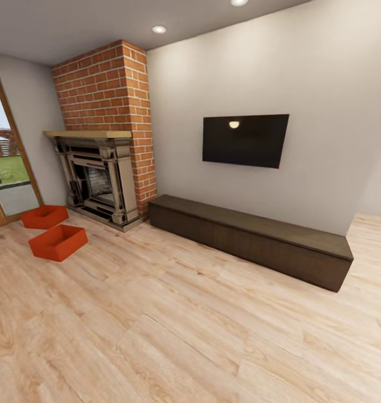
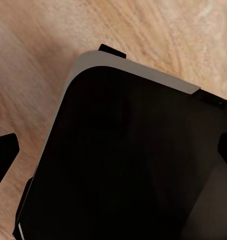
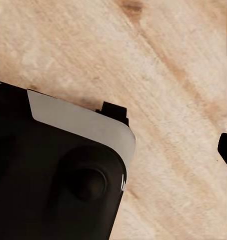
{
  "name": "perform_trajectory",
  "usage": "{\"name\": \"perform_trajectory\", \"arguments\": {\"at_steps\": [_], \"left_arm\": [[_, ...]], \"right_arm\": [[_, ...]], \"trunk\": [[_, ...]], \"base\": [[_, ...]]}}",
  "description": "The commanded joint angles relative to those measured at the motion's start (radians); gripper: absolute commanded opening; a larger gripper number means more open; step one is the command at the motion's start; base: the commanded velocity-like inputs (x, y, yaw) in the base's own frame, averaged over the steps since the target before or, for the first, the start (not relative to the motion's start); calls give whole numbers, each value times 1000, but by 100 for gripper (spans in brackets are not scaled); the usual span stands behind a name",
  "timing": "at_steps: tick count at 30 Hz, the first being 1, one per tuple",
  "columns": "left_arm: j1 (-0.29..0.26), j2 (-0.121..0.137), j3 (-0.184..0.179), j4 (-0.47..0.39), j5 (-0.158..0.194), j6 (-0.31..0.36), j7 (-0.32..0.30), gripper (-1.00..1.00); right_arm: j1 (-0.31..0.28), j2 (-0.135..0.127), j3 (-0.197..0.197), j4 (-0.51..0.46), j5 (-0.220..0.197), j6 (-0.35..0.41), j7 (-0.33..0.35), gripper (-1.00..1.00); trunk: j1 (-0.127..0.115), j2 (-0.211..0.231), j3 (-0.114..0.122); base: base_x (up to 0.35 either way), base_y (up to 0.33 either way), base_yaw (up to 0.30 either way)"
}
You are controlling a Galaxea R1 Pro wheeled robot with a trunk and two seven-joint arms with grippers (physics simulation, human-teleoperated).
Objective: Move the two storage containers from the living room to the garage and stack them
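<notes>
The two bins lie well off to the left on the wood floor (image 1: 173, 313), near the fireplace (image 1: 98, 179) and glass door (image 1: 8, 162): the far bin (image 1: 43, 216) just before the hearth, the near bin (image 1: 58, 242) beside it, apart. Both are open-topped and look empty. The risk is the approach: driving in at an angle could nudge one bin into the other or the hearth, and thin walls may slip in a poor grip. Each wrist view shows dark robot body over planks; whether either tool is apart or together I cannot tell

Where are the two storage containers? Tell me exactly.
In the head view, both storage containers sit on the wood floor at far left, just before the fireplace, near the glass door.
</notes>
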State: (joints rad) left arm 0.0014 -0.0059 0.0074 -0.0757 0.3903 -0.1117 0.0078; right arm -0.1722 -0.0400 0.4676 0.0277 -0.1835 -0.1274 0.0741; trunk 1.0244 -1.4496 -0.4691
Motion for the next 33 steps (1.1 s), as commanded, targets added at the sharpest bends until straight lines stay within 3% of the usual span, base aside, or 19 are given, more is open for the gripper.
{"name": "perform_trajectory", "arguments": {"at_steps": [1,16,33], "left_arm": [[0,0,0,-1,4,-2,1,100],[0,0,0,-1,4,-1,1,100],[0,0,0,-1,4,-9,1,100]], "right_arm": [[-1,0,6,3,-11,-6,6,100],[-1,0,4,3,-11,-8,6,100],[-1,0,3,3,-11,-6,6,100]], "trunk": [[1,0,-1],[1,0,-1],[1,0,-1]], "base": [[325,0,0],[325,0,53],[325,0,254]]}}
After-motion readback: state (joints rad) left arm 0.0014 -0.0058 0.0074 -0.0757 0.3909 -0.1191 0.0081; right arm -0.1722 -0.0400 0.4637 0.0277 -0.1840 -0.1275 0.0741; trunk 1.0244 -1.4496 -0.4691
